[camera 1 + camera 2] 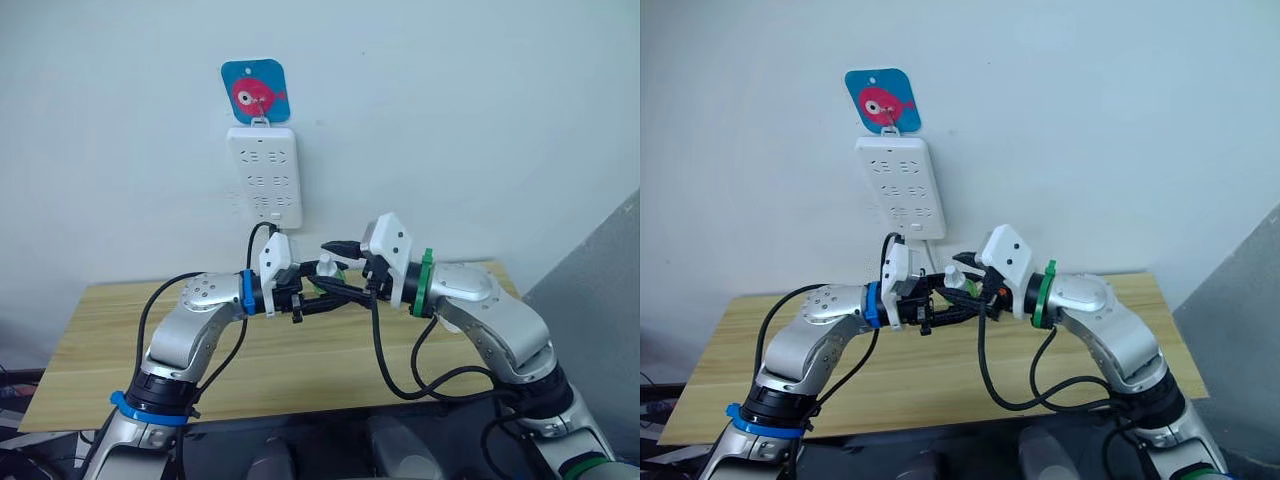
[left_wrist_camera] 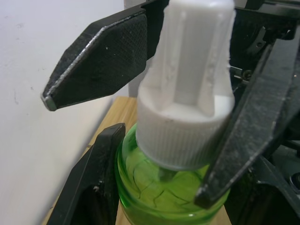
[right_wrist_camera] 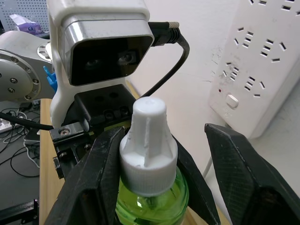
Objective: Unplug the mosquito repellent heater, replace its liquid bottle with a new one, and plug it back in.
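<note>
Item: green liquid bottle [image 2: 154,192], white ribbed cap [image 3: 147,140], held above the table [image 1: 120,320].
- Left gripper [image 1: 312,288]: clamped on the bottle body.
- Right gripper [image 3: 164,133]: jaws wide, straddling the cap.
- My advice: close squarely on the ribs, then twist.
- Behind: white power strip [image 1: 263,175] under a fish sticker [image 1: 254,92].
- No legible writing.

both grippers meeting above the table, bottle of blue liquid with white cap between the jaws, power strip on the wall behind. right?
One error: the liquid in the bottle is green, not blue, as the right wrist view shows. The rest holds: white cap, both grippers meeting above the table, power strip on the wall.
</note>
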You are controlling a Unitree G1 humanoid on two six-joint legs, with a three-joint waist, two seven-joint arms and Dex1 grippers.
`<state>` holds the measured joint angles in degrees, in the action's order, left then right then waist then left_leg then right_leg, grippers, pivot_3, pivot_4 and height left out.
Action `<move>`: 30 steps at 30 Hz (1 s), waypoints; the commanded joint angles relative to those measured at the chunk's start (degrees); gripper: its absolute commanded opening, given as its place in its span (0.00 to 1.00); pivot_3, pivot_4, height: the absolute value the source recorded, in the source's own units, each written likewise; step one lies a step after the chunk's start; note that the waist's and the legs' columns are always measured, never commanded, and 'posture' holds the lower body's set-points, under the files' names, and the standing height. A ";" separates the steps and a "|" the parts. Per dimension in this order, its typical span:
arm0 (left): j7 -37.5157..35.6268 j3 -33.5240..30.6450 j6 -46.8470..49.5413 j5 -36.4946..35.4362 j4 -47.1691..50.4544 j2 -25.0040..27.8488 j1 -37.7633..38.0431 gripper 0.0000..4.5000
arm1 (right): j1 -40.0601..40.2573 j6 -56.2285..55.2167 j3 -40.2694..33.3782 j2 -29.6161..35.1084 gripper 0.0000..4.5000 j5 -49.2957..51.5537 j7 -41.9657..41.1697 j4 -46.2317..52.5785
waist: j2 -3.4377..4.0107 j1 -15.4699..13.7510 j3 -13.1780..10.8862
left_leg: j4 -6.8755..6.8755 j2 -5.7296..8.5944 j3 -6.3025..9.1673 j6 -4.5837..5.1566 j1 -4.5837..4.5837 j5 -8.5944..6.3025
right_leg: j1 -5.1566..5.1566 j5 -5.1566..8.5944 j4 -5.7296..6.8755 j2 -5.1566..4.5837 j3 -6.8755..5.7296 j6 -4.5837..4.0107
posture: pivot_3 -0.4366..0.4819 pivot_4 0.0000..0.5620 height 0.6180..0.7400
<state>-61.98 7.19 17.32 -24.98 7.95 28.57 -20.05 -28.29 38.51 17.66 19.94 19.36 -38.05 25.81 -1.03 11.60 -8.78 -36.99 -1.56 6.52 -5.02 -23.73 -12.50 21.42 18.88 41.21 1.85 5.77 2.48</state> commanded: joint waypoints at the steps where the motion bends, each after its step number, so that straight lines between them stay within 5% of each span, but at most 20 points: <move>1: -0.98 -0.02 -1.98 0.47 0.68 0.54 0.79 0.52 | -1.34 0.88 -3.09 1.05 0.63 2.10 -0.87 1.26 | 0.00 -0.08 0.00 | 0.00 0.01 0.00 0.00 0.00 0.00 | 0.00 0.00 0.00 -0.01 0.00 -0.01 | 0.26 0.13 0.76; 14: -1.77 -0.83 -4.44 1.11 -2.06 1.35 1.02 0.52 | 1.00 4.28 -10.36 17.96 0.63 11.62 -13.97 4.90 | 0.00 -0.16 0.00 | 0.01 0.00 -0.03 0.01 0.01 -0.01 | 0.00 0.01 -0.03 0.01 0.00 0.02 | 0.25 0.13 0.76; 30: -3.36 0.00 -5.39 1.65 -2.63 1.53 0.11 0.52 | -4.41 3.62 2.19 2.19 0.63 2.06 -0.83 0.45 | 0.03 0.88 0.08 | 0.00 -0.01 0.00 0.00 -0.01 0.00 | 0.00 0.01 -0.02 0.00 -0.01 0.01 | 0.24 0.12 0.76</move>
<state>-64.90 7.37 12.99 -23.43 4.01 29.97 -18.92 -31.19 43.06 19.89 22.74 21.89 -39.73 25.87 -1.00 12.48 -8.70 -36.99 -1.56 6.52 -5.02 -23.73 -12.49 21.42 18.89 41.20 1.84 5.77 2.50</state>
